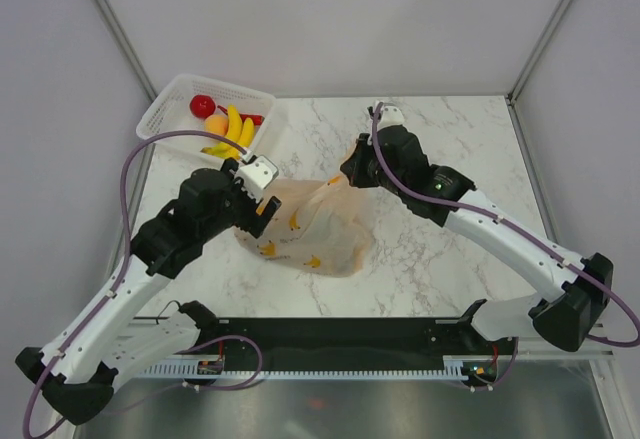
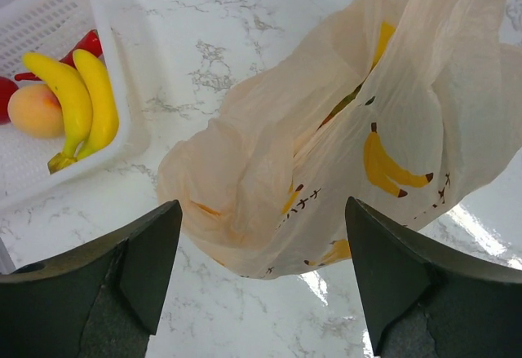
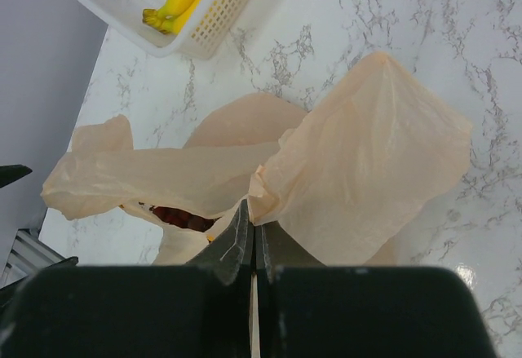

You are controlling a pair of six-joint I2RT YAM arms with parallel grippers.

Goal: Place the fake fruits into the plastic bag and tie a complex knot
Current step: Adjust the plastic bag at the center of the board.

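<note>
The peach plastic bag (image 1: pixel 312 227) with banana prints lies slumped mid-table, its mouth lifted toward the right. My right gripper (image 1: pixel 352 171) is shut on a fold of the bag's top edge (image 3: pixel 269 180). Dark fruit (image 3: pixel 174 217) shows inside the bag's mouth. My left gripper (image 2: pixel 263 205) stands open just short of the bag's (image 2: pixel 326 146) left end, with nothing between its fingers. Yellow bananas (image 1: pixel 236 129), a red apple (image 1: pixel 202 106), a peach (image 1: pixel 215 124) and a red chili (image 2: pixel 86 44) lie in the basket. No knot is in view.
The white lattice basket (image 1: pixel 172 97) stands at the table's back left corner, close to my left arm. Grey walls close in the table at the back and both sides. Bare marble (image 1: pixel 450 129) lies to the right of the bag.
</note>
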